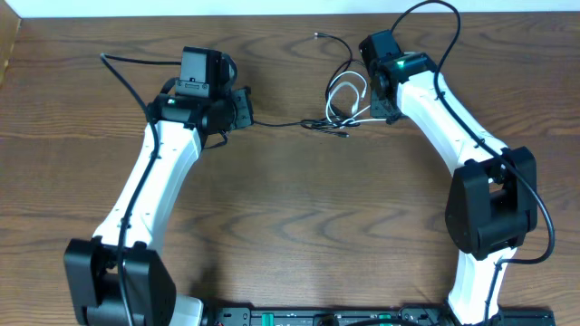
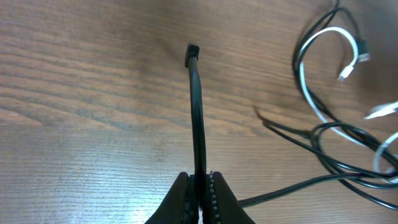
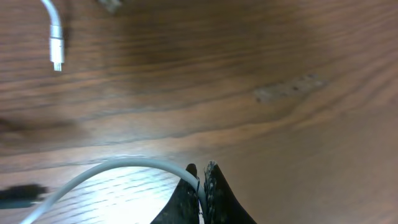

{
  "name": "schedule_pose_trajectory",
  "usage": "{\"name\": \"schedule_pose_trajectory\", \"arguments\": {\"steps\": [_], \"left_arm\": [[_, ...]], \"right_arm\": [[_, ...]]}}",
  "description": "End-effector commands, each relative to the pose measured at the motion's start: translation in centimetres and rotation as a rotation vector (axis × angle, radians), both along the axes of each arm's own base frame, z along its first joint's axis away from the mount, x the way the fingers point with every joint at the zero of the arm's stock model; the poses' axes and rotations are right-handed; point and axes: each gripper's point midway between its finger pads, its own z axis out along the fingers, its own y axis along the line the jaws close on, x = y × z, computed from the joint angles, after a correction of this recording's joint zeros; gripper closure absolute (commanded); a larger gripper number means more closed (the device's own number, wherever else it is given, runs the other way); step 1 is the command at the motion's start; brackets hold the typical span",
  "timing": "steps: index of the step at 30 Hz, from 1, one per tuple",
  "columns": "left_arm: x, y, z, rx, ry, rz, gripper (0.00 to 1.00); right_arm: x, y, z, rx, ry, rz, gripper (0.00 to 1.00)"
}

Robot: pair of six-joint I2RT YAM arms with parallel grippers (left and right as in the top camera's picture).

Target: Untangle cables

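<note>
The black cable (image 1: 276, 123) runs from my left gripper (image 1: 245, 109) across the wooden table to a tangle with the white cable (image 1: 343, 88) near my right gripper (image 1: 388, 110). In the left wrist view my left gripper (image 2: 199, 177) is shut on the black cable (image 2: 196, 112), whose plug end sticks out beyond the fingers. The white cable (image 2: 311, 93) loops among black strands at the right. In the right wrist view my right gripper (image 3: 201, 173) is shut on the white cable (image 3: 112, 168), which arcs off to the left. A white plug (image 3: 56, 46) lies at the upper left.
A loose black cable end (image 1: 319, 35) lies near the table's far edge. Thick black wires (image 1: 127, 77) run along both arms. The arm bases (image 1: 118, 281) stand at the near edge. A dark plug (image 3: 18, 194) lies at the left in the right wrist view.
</note>
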Motion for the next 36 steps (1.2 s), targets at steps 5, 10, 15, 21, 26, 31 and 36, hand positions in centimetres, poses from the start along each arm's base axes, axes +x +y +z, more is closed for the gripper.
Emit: {"name": "schedule_pose_trajectory", "arguments": {"steps": [5,10,15,21,26,31,36], "left_arm": [[0.4,2.8,-2.1,0.147,0.039,0.056,0.92],[0.4,4.1,-2.2,0.185,0.042,0.085,0.92],[0.3,5.6,-2.3,0.186,0.057,0.120,0.92],[0.0,7.3,-2.5,0.191,0.078,0.154,0.93],[0.0,7.4,-2.6,0.212,0.075,0.116,0.92],[0.0,7.4,-2.6,0.211,0.075,0.115,0.91],[0.1,5.8,-2.5,0.174,0.062,0.032,0.54]], "right_arm": [[-0.3,-6.2,4.5,-0.327,-0.119,-0.147,0.99],[-0.1,-8.2,4.6,-0.313,-0.111,-0.195,0.99],[0.6,-8.3,3.9,-0.115,-0.077,-0.217,0.99],[2.1,-8.0,4.2,0.168,-0.053,-0.197,0.99],[2.5,-8.0,4.4,0.389,-0.039,-0.195,0.99],[2.3,-7.4,4.4,0.522,-0.011,-0.164,0.99],[2.1,-2.9,5.1,0.653,0.020,0.053,0.99]]}}
